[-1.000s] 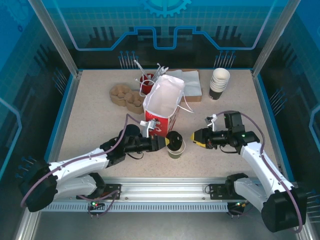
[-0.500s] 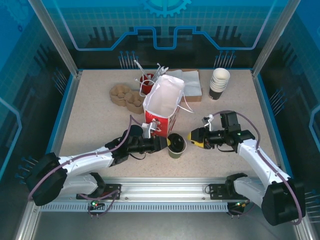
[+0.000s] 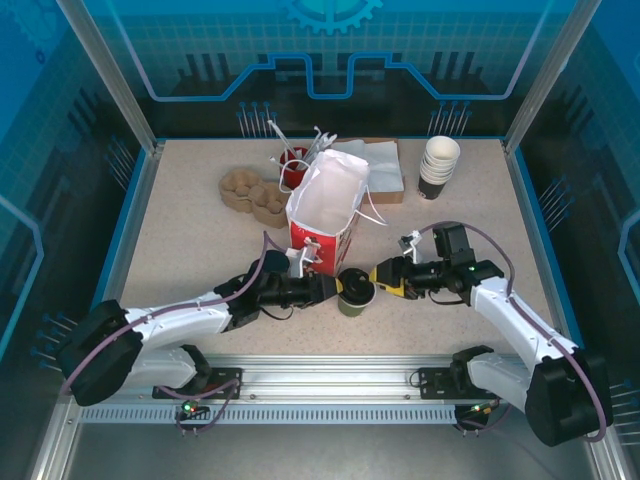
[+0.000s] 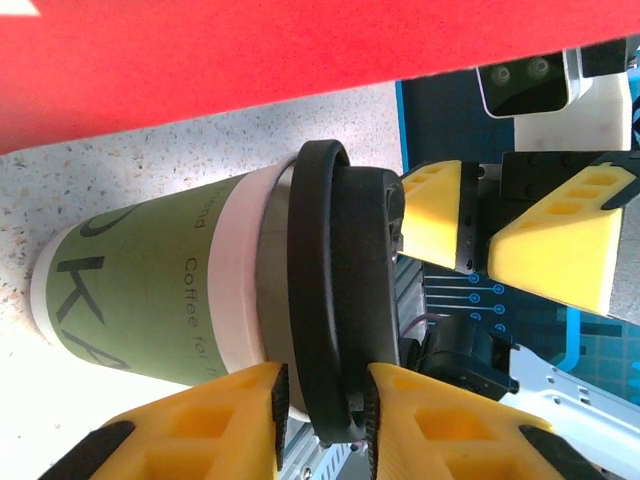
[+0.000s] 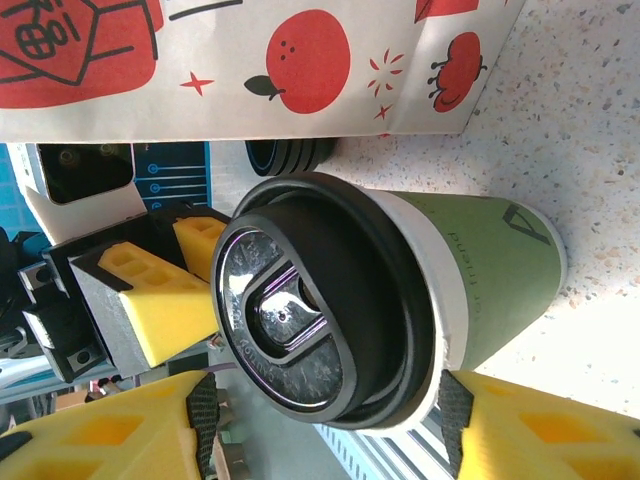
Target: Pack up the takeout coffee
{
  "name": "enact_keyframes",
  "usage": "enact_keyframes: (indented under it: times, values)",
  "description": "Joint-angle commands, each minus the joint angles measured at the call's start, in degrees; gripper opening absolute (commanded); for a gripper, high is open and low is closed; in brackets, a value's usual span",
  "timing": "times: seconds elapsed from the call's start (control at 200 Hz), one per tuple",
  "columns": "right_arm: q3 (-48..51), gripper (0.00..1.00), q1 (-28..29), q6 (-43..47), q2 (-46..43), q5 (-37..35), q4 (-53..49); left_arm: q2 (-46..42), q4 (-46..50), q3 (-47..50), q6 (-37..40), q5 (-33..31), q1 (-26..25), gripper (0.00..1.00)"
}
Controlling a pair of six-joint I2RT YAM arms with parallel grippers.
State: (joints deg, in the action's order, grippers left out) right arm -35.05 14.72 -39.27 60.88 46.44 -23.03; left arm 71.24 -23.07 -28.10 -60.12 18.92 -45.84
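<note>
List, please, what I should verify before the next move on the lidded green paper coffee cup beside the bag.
1. The olive-green paper cup stands upright on the speckled table: ok.
2. The round black plastic lid looks tilted and off-centre on the cup: not ok.
3. The left gripper has the lid's rim between its fingers; whether the grip is firm: cannot tell.
4. The right gripper is open, with both fingers on the right side of the cup: ok.
5. The red-and-white paper bag is upright with its mouth open: ok.
</note>
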Motion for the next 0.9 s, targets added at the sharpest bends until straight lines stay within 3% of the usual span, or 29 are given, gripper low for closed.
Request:
enact_keyframes:
  times: [0.0,0.36,0.515,0.895]
  values:
    - [0.1,0.63,1.3,-0.4,0.7,-1.0,1.0,0.7,-2.0,1.1,-0.5,1.3,0.6,0.31]
    - [-0.5,0.65,2.6,0.0,1.9,-1.9,1.3,0.7,-1.0,1.5,0.2,1.2,0.6,0.37]
    - [-0.4,0.65,3.1,0.2,2.0,-2.3,1.2,-0.2,0.2,1.6,1.2,0.9,0.6,0.5]
    - [-1.1,0.64,4.6,0.9,2.3,-3.7,1.1,-6.7,11.9,-0.2,7.0,-3.1,0.6,0.66]
